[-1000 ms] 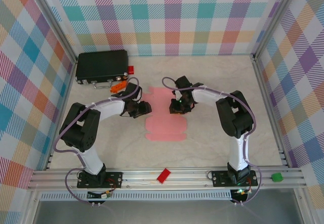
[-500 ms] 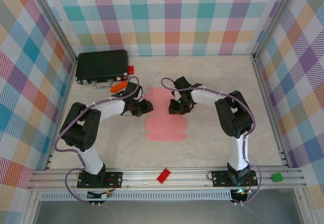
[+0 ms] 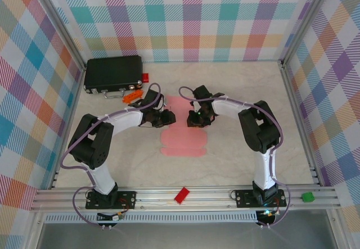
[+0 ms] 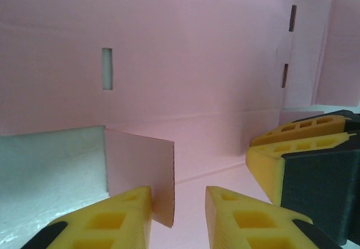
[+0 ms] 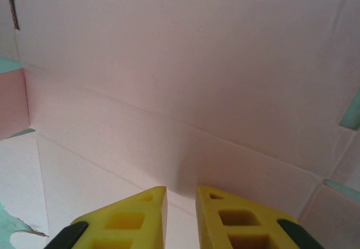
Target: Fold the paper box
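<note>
The paper box is a flat pale-pink die-cut sheet in the middle of the table, with its far part bent up between the two arms. My left gripper is at the sheet's left edge. In the left wrist view a small pink flap stands upright against the inner side of the left finger, and the left gripper shows a clear gap. My right gripper rests low on the sheet. The right gripper is narrowly open with nothing between its fingers. Its yellow finger shows at the right of the left wrist view.
A black case lies at the back left, with an orange piece and a small red block beside it. A red block and a green piece sit on the front rail.
My left gripper has slid right onto the sheet's left edge and its jaws have narrowed around the raised flap. The right gripper has barely moved.
</note>
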Controlling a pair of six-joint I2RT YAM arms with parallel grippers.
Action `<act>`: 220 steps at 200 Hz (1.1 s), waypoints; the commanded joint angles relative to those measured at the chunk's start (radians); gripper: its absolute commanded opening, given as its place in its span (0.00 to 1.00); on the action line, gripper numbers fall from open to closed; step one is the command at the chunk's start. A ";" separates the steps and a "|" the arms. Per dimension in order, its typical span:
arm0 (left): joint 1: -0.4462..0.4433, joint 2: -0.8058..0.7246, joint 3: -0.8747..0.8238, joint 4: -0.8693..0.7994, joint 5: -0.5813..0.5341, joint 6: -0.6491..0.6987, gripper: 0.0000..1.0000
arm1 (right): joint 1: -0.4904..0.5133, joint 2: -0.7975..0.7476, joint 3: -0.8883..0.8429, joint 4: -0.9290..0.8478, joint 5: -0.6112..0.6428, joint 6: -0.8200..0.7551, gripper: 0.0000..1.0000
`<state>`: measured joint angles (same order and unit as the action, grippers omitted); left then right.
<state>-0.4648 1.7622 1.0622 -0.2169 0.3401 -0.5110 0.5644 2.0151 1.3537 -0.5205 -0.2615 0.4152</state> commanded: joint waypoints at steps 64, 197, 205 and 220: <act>-0.006 0.003 0.023 -0.053 -0.067 0.011 0.31 | 0.009 -0.128 -0.016 0.019 0.033 0.056 0.25; -0.006 -0.014 0.002 -0.082 -0.117 0.010 0.32 | -0.071 -0.300 -0.203 -0.012 0.211 0.128 0.41; -0.006 -0.015 0.002 -0.084 -0.123 0.011 0.31 | -0.072 -0.299 -0.207 -0.010 0.212 0.131 0.42; -0.006 -0.013 0.002 -0.081 -0.122 0.012 0.29 | -0.076 -0.295 -0.215 -0.003 0.215 0.134 0.43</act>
<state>-0.4683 1.7699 1.0630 -0.2710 0.2359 -0.5079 0.4915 1.7565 1.1511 -0.5236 -0.0589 0.5278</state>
